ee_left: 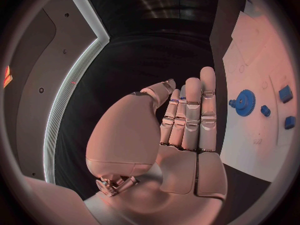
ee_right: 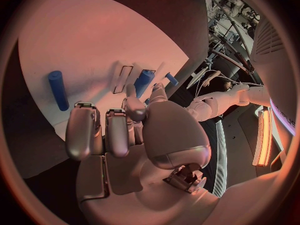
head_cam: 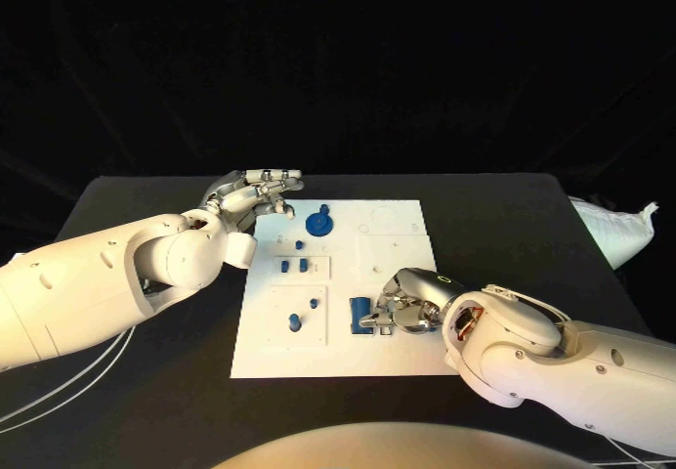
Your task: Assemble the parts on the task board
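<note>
The task is looking partly done at most: a blue gear (head_cam: 321, 224) and several small blue parts (head_cam: 292, 264) are sitting across the task board (head_cam: 395, 352). The right hand (head_cam: 405, 305) is curling over a blue cylinder (head_cam: 362, 315) just beside its fingertips; whether it is gripping anything I cannot tell. The left hand (head_cam: 258, 194) is hanging open, fingers straight, holding nothing, with the gear near it.

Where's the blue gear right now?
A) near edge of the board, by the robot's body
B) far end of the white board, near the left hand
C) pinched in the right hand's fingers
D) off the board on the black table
B: the blue gear lies flat on the far part of the task board, just beside the left hand, which is not touching it.
</note>
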Robot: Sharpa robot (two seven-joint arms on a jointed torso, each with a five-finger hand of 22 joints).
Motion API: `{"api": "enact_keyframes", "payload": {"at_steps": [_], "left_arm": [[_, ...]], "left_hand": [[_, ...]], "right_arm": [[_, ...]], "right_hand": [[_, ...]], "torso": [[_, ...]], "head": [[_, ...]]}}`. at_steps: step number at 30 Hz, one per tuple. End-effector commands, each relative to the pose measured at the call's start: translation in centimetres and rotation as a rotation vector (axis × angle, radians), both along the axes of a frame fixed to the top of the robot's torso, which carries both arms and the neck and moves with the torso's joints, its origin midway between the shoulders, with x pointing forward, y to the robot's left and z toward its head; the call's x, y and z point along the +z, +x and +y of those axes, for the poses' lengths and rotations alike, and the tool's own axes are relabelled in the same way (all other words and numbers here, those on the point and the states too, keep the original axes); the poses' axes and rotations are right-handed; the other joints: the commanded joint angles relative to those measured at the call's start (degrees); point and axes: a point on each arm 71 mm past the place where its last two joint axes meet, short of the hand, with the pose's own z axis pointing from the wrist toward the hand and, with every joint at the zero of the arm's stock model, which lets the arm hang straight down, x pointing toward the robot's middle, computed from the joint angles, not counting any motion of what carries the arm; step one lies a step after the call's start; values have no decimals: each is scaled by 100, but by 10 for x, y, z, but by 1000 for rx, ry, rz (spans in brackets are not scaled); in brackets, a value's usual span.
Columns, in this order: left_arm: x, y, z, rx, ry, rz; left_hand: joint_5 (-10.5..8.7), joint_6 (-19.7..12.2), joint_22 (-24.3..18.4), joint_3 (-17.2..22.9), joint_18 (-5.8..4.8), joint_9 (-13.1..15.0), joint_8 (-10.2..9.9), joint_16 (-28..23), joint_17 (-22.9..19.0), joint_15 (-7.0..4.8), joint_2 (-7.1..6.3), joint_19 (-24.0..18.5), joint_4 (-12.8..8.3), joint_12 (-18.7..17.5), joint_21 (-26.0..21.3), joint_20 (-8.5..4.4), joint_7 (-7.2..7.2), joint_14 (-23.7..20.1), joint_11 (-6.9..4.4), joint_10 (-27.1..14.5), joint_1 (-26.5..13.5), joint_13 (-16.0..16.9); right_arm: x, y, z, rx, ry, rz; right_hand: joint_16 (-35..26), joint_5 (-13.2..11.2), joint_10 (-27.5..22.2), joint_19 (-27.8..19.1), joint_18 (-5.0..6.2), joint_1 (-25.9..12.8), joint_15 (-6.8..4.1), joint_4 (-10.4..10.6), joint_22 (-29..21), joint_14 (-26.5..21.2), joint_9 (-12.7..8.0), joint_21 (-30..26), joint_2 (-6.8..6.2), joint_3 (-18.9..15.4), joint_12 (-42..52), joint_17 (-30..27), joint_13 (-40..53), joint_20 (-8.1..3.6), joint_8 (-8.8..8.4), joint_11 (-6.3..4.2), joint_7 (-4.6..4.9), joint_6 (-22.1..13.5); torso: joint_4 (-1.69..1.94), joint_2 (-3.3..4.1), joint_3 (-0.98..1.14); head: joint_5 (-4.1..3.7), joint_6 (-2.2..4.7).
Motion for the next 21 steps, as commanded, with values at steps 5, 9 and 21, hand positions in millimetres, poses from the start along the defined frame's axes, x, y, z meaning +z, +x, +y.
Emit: {"api": "enact_keyframes", "payload": {"at_steps": [5,9,21], "left_arm": [[1,-1,-3,-21,-11,-7],[1,-1,-3,-21,-11,-7],[0,-1,-1,-16,-8,-5]], "left_hand": [[-5,-27,4,-4,111,-2,20,18,-5,-11,10,-45,-19,20,-34,-12,-2,-30,12,-33,-28,-8],[-5,-27,4,-4,111,-2,20,18,-5,-11,10,-45,-19,20,-34,-12,-2,-30,12,-33,-28,-8],[-5,-27,4,-4,111,-2,20,18,-5,-11,10,-45,-19,20,-34,-12,-2,-30,12,-33,-28,-8]], "right_arm": [[-1,1,4,39,-52,-28],[-2,3,4,38,-57,-39],[12,1,-28,-41,-37,-71]], "right_hand": [[0,-33,28,-12,-25,555,-47,-320,39,322,67,-3,107,206,-8,30,62,-33,71,-40,-37,17],[2,-144,33,-12,-25,725,-55,-430,37,322,90,-5,168,313,-21,34,71,-40,75,-49,-45,13],[-22,151,23,-18,-25,518,-39,-288,22,313,114,-20,208,322,-93,-4,57,-26,34,-26,-19,-36]], "torso": [[8,-4,-7],[12,-2,-2],[-29,-20,-6]], "head": [[-11,-21],[-12,-16],[-111,20]]}}
